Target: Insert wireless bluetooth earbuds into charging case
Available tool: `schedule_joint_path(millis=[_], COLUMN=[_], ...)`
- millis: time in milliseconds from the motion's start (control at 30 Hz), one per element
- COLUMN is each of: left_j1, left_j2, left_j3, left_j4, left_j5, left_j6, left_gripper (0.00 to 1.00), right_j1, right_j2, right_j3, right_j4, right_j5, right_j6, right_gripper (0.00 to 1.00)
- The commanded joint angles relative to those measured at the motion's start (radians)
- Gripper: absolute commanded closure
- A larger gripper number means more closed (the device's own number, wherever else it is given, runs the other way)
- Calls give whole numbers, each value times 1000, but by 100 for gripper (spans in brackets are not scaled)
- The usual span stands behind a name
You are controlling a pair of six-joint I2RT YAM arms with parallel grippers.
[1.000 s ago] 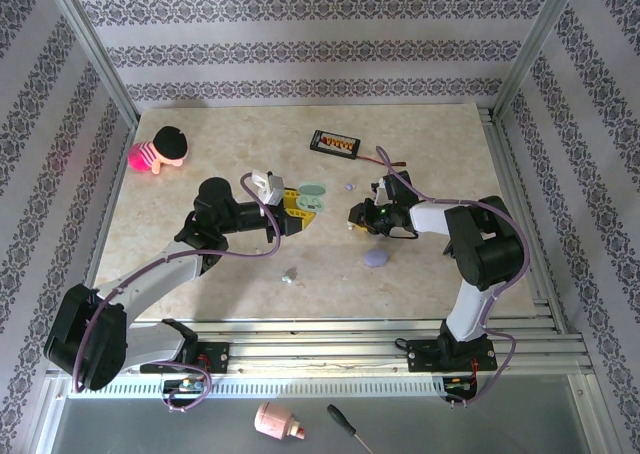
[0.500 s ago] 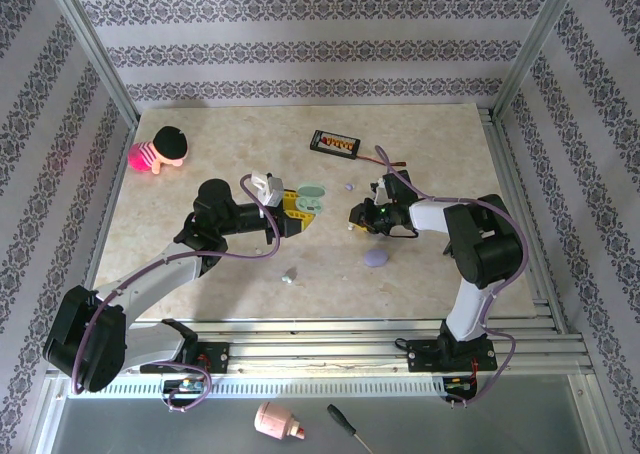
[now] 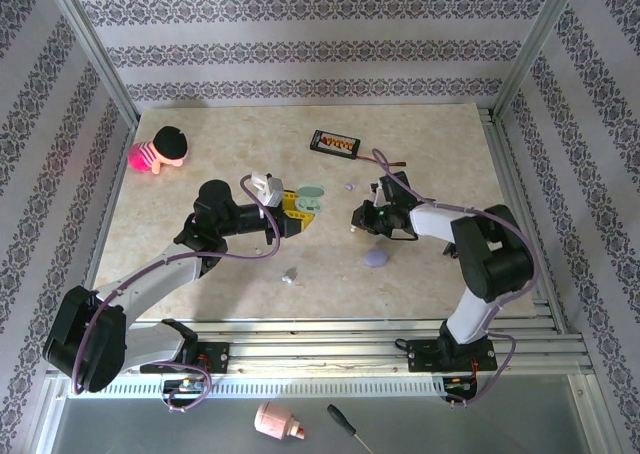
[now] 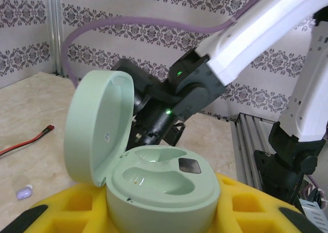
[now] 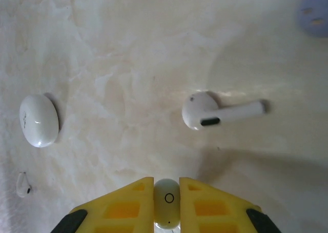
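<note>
Elbow of the right arm (image 3: 495, 259) swung toward the lower right. The right claw (image 5: 166, 189) pinches a whitish earbud (image 5: 166, 212) marked with a ring. The left claw (image 3: 300, 212) grips the open mint charging case (image 4: 154, 176).

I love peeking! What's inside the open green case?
The green case, held by the left pincer, shows two empty hollows and a small dark square. Nothing sits in them. The near rim hides a little.

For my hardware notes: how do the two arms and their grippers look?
The left arm and right arm have white links and black joints, each trailing a purple cable. The left gripper and right gripper have yellow fingers with square recesses. A green light glows near the right wrist.
</note>
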State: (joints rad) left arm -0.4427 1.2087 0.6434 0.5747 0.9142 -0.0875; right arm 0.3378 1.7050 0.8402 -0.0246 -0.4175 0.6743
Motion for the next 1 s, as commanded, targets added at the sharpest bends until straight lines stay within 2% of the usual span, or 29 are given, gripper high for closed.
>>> schedule_joint_path(millis=[0, 167, 433, 633, 733, 867, 967], left_j1=[11, 12, 12, 10, 12, 11, 13], left_j2=[-5, 33, 61, 71, 84, 122, 145], left_j3=[-9, 16, 22, 16, 9, 11, 14], left_j4=[28, 31, 42, 60, 80, 138, 195], left_j5=[-2, 22, -1, -8, -16, -8, 3], left_j6=[7, 10, 16, 15, 15, -11, -43], left_gripper=[72, 72, 72, 72, 72, 72, 72], right_j1=[23, 82, 130, 138, 137, 154, 181], right_j2=[-112, -211, -252, -262, -290, -361, -436], right_j3=[-16, -43, -60, -45, -39, -29, -13], right_j4=[-111, -199, -249, -263, -252, -166, -158], right_j5=[223, 518, 659, 659, 617, 460, 414], right_j6=[-12, 33, 114, 101, 61, -113, -233], right_gripper=[87, 88, 90, 90, 91, 90, 91])
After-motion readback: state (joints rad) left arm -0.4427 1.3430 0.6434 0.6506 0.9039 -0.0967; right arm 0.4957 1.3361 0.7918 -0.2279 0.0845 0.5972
